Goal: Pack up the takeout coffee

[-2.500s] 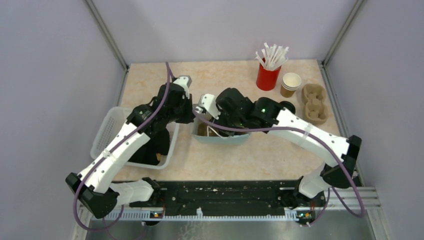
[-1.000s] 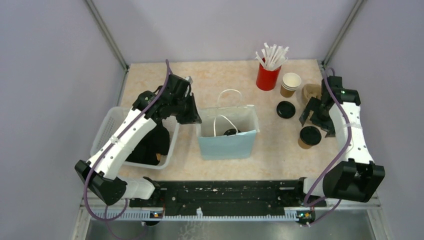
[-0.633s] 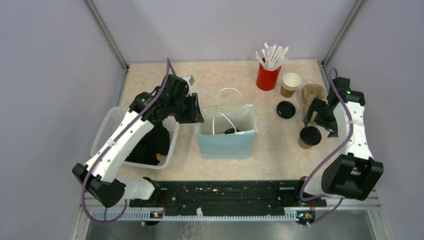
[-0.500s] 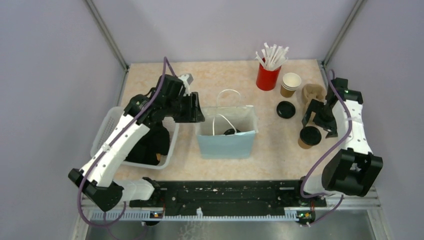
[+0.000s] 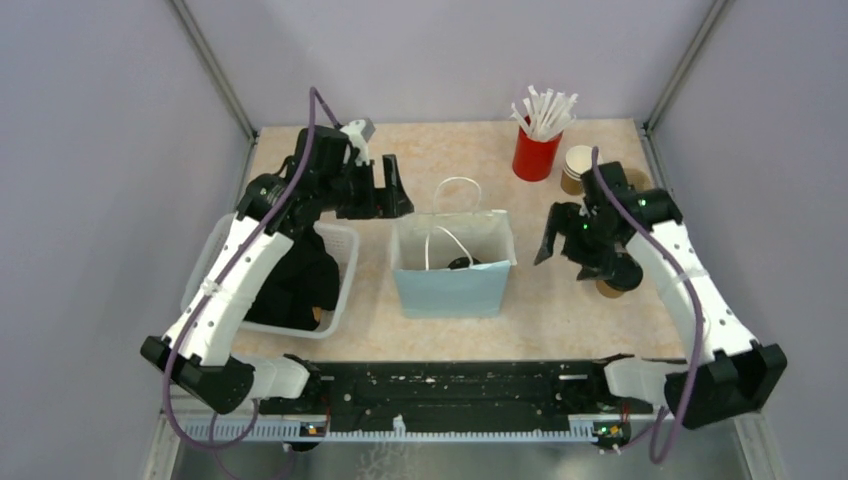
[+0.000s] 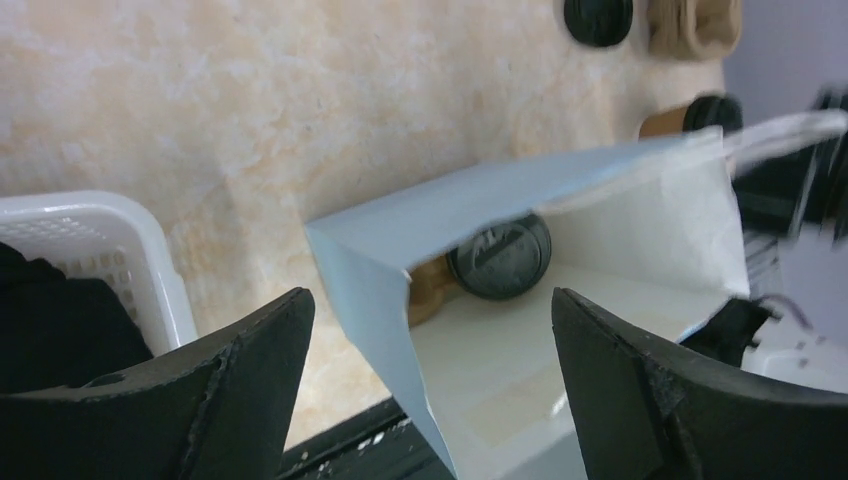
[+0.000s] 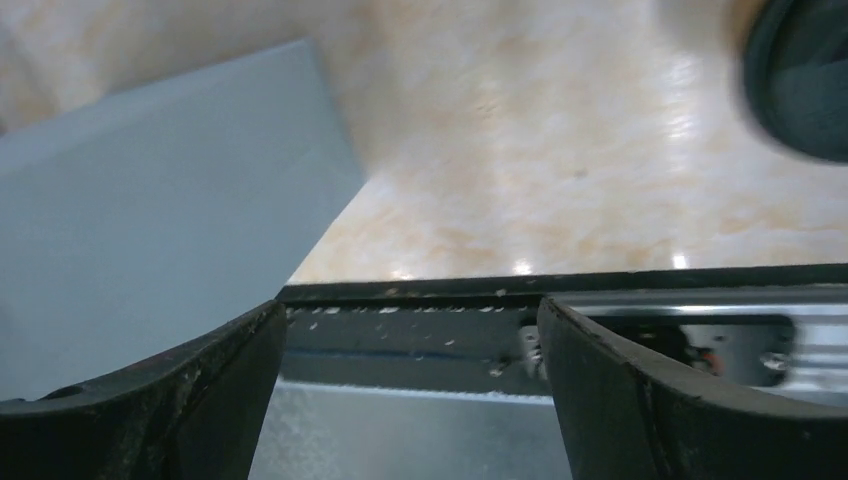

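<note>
I am counting two brown kraft-paper cups with black lids: one cup (image 6: 498, 258) sitting inside the pale blue paper bag (image 6: 480, 195), one cup (image 5: 607, 289) standing beside it, half hidden under the right arm (image 5: 690, 290). The left gripper (image 6: 430, 305) and right gripper (image 7: 412, 312) are gaping wide, holding nothing. One red cup of white straws (image 5: 537, 150) and one white plastic basket (image 5: 215, 260) are flanking.

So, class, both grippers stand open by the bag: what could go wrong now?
Nothing holds the pale blue bag; the right gripper, close beside it, could knock it over, spilling the cup inside. The right arm hangs over the other lidded cup and might tip it. A white handle droops into the opening and could snag the next cup.
</note>
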Robot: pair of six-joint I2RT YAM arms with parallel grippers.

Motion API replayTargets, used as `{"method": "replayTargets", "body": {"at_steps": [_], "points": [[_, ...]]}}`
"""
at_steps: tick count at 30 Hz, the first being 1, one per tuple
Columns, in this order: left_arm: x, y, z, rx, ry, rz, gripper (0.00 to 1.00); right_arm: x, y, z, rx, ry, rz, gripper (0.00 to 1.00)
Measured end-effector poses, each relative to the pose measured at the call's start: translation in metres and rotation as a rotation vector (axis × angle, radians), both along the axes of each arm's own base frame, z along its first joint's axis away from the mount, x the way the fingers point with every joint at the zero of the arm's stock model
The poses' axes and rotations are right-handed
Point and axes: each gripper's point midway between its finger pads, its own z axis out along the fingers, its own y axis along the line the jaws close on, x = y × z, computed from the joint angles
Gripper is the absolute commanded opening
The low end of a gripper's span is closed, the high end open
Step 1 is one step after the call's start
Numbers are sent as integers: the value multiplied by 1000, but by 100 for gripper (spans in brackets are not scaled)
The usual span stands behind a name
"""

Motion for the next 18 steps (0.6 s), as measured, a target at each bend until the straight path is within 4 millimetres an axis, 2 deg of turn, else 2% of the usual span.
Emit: {"method": "replayTargets", "body": {"at_steps": [3, 5, 6, 9, 11, 14, 18], "points": [[28, 12, 2, -68, 19, 76, 89, -30, 45, 0, 172, -11, -5, 83], [43, 20, 1, -107, 36, 124, 85, -55, 67, -10, 286, 15, -44, 76], [51, 23, 0, -130, 47, 146, 83, -65, 77, -17, 326, 38, -59, 72], [70, 26, -5, -185, 82, 185, 77, -89, 96, -38, 388, 133, -92, 69], [81, 25, -13, -217, 115, 194, 70, -97, 110, -49, 404, 181, -105, 65], [97, 13, -35, -262, 177, 167, 67, -109, 132, -63, 435, 238, -109, 65], [106, -2, -74, -283, 276, 109, 60, -98, 152, -69, 508, 225, -178, 65]]}}
